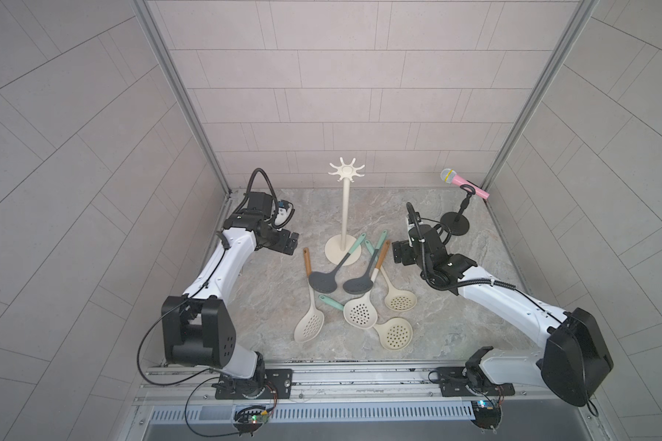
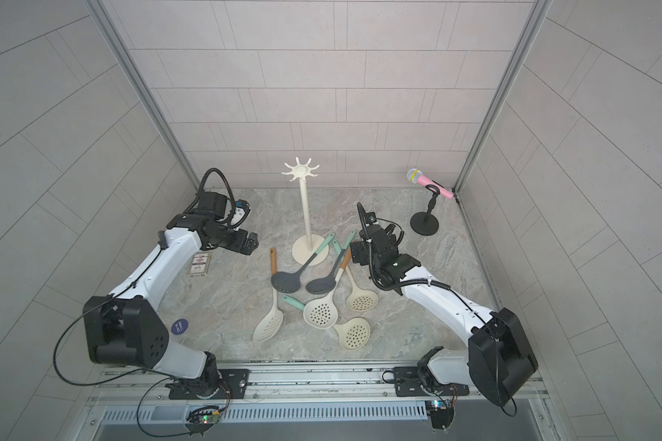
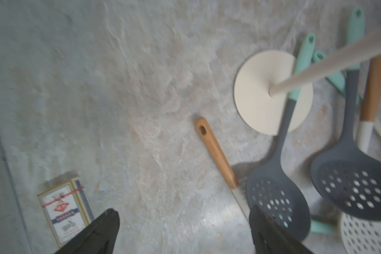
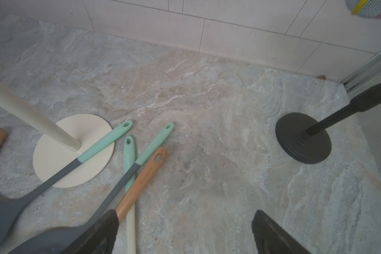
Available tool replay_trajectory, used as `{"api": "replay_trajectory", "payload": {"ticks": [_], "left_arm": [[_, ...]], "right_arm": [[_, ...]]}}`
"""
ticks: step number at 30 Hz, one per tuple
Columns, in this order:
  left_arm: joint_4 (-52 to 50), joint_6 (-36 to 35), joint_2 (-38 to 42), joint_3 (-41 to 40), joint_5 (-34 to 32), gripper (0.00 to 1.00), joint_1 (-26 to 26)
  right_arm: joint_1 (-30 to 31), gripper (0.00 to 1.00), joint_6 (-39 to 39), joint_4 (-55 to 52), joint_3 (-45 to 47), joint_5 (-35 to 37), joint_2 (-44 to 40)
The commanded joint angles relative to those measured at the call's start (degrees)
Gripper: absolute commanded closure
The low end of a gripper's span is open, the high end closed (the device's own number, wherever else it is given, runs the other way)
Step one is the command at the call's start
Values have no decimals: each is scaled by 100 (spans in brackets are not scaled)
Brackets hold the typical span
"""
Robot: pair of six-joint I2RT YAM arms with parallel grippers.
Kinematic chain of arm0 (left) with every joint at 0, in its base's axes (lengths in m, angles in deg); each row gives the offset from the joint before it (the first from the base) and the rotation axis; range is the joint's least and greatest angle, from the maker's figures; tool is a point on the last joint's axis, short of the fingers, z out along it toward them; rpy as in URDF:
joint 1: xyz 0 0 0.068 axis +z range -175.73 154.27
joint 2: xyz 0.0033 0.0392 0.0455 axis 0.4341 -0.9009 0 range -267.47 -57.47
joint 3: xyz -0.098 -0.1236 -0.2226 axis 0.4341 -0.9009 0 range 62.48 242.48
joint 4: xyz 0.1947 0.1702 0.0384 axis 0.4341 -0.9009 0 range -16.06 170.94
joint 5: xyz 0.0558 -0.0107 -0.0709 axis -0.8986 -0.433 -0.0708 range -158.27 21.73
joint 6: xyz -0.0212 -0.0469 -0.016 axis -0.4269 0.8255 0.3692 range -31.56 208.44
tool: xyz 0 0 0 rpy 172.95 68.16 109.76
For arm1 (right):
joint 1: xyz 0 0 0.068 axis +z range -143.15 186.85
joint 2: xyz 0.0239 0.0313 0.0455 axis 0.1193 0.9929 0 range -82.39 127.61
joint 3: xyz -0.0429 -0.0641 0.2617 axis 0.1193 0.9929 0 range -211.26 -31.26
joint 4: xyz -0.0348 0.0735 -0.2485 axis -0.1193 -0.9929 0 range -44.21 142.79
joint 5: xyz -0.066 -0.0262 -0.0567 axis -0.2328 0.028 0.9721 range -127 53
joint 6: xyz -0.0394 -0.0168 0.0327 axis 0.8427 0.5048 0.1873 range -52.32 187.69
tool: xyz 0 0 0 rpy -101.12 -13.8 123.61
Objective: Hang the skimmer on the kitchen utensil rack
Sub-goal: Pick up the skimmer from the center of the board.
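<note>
The kitchen utensil rack [image 1: 345, 214] stands upright at the table's middle back, its hook crown [image 1: 346, 169] bare. Several skimmers lie flat in front of it: two grey ones [image 1: 323, 282] [image 1: 358, 284] with mint handles and cream ones [image 1: 309, 324] [image 1: 360, 314] [image 1: 399, 299]. One grey skimmer's handle [image 4: 106, 143] rests on the rack's round base [image 4: 53, 158]. My left gripper [image 1: 292, 241] [image 3: 183, 211] hovers open left of the pile, above bare table. Right of the handles, my right gripper [image 1: 397, 252] [image 4: 185, 212] is open and holds nothing.
A pink microphone [image 1: 465, 183] sits on a short black stand [image 1: 454, 225] in the back right corner, behind my right arm. A card box [image 2: 199, 264] and a blue round disc [image 2: 179, 326] lie near my left arm. Tiled walls close three sides.
</note>
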Motion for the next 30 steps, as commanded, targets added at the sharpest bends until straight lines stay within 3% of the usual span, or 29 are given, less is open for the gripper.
{"api": "replay_trajectory", "payload": {"ticks": [1, 11, 30], "left_arm": [[-1563, -448, -264, 256, 747, 5, 7], [-1951, -241, -739, 128, 1140, 17, -170], [-1450, 559, -1530, 205, 1537, 17, -418]], "right_arm": [[12, 6, -321, -400, 27, -72, -58], [11, 8, -447, -458, 223, -286, -243], [14, 11, -721, -234, 551, -470, -513]]}}
